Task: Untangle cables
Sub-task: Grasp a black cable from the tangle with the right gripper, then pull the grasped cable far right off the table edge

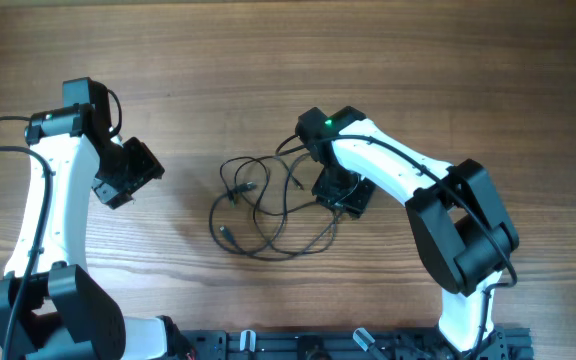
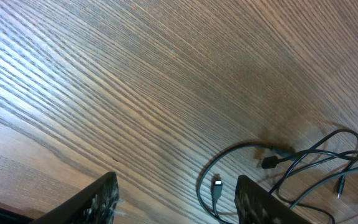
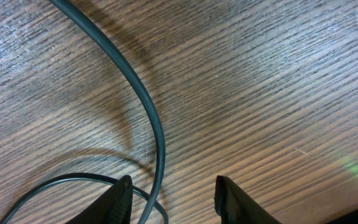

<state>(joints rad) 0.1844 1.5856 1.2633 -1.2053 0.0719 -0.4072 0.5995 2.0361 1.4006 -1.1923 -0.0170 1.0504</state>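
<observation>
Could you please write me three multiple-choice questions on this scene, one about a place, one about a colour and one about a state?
1. Where on the brown wooden table do the thin black cables lie?
A. In loose loops at its middle, beside the right gripper
B. Along its far edge
C. In its near left corner

2. What colour is the small light on the white right arm?
A. Red
B. Green
C. Blue

3. How does the left gripper stand?
A. Shut on a cable
B. Shut and empty
C. Open, gripping nothing

Answers:
1 A: the overhead view shows the loops mid-table with the right gripper at their right edge.
2 B: it glows green in the overhead view.
3 C: the left wrist view shows its fingers wide apart, holding nothing.
</observation>
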